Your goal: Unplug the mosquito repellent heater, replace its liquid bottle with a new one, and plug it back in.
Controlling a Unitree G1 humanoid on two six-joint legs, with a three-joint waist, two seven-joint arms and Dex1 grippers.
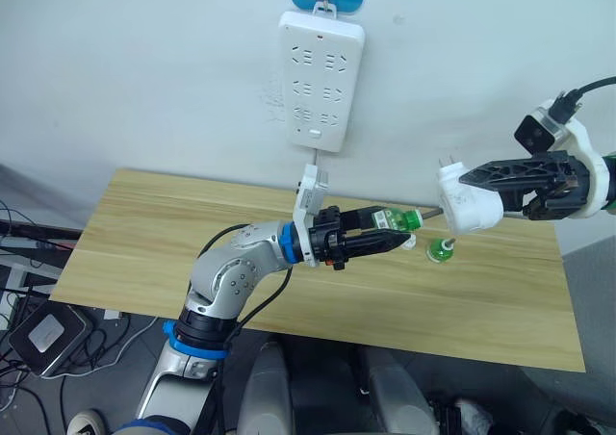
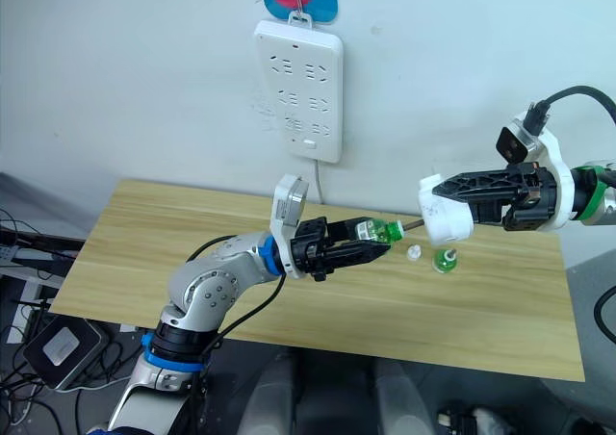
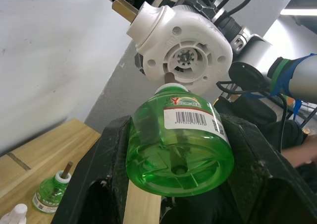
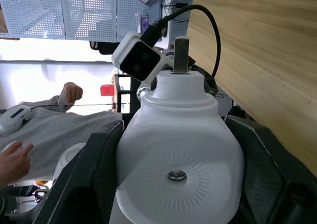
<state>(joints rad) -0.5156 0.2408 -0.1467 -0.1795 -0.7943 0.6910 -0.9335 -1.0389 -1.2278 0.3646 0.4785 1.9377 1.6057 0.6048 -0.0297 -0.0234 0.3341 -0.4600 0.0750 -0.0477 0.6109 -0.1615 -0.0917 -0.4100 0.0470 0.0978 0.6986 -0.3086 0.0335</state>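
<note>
While both arms are raised above the wooden surface, the left end effector is closed around a green liquid bottle, held on its side with its neck pointing toward the right end effector. That right end effector is clamped on the white heater, whose two metal prongs point up and away from the surface. In the left wrist view the bottle's wick tip sits just at the round socket in the heater's underside, the bottle neck just short of the opening; whether the two touch cannot be told. Below and between the two end effectors, a second green bottle stands upright on the surface with its wick exposed, and a small white cap lies just beside it. Behind the left end effector, a white power strip hangs on the wall with its sockets unoccupied. In the right wrist view a person's hands appear in the background.
</note>
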